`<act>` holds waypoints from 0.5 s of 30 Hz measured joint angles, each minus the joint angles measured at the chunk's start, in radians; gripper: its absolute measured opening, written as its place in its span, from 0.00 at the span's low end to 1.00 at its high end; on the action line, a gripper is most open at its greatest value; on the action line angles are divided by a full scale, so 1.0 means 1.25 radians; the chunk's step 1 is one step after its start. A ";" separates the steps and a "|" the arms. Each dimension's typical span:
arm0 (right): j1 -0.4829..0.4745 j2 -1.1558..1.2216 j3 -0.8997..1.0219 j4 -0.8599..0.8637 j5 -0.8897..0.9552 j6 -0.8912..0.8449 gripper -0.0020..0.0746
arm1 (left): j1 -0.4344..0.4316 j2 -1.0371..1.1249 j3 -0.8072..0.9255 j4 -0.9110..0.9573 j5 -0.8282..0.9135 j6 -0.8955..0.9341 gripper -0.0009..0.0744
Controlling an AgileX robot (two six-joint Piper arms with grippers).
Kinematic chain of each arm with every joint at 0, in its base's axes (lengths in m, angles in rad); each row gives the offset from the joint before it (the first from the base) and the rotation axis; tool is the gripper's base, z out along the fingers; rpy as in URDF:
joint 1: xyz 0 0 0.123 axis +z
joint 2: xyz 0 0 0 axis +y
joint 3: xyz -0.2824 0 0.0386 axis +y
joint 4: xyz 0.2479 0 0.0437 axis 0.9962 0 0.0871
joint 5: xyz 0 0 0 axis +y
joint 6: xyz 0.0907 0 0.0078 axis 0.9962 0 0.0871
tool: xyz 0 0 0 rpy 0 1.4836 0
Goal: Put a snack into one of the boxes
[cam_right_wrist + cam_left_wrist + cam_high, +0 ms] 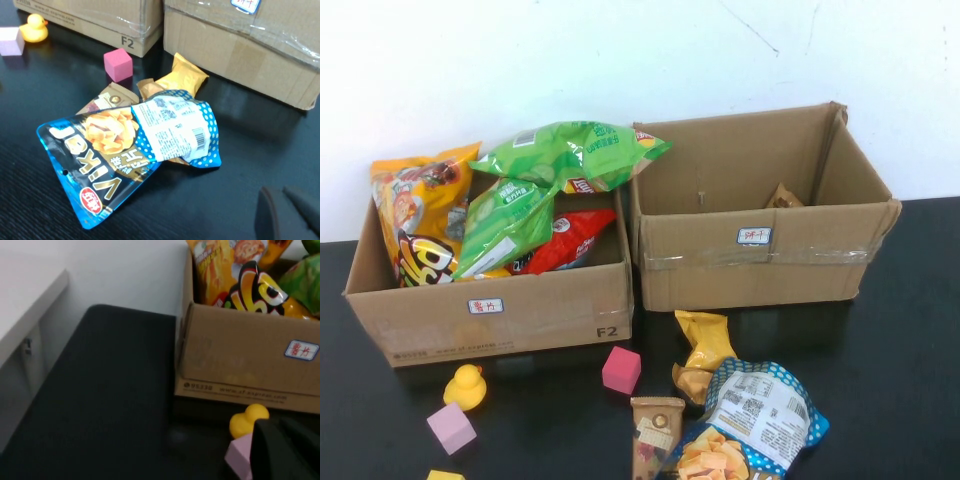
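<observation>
Two open cardboard boxes stand side by side at the back. The left box point(500, 320) is full of chip bags. The right box point(760, 270) holds one small brown snack point(783, 197). On the table in front lie a blue polka-dot chip bag point(760, 415), a yellow packet point(705, 345) and a brown packet point(655, 430). Neither gripper shows in the high view. My right gripper point(280, 192) is shut and empty, well above the table, a short way from the blue bag point(125, 150). My left gripper point(277, 422) is shut and empty well short of the left box.
A yellow toy duck point(466, 387), a light pink cube point(451, 428) and a bright pink cube point(621, 370) sit in front of the left box. A yellow block point(445, 476) lies at the table's near edge. A white wall stands behind the boxes.
</observation>
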 joint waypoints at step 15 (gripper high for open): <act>0.000 0.000 0.000 0.011 0.003 0.000 0.02 | -0.110 0.000 -0.002 0.060 0.019 -0.016 0.01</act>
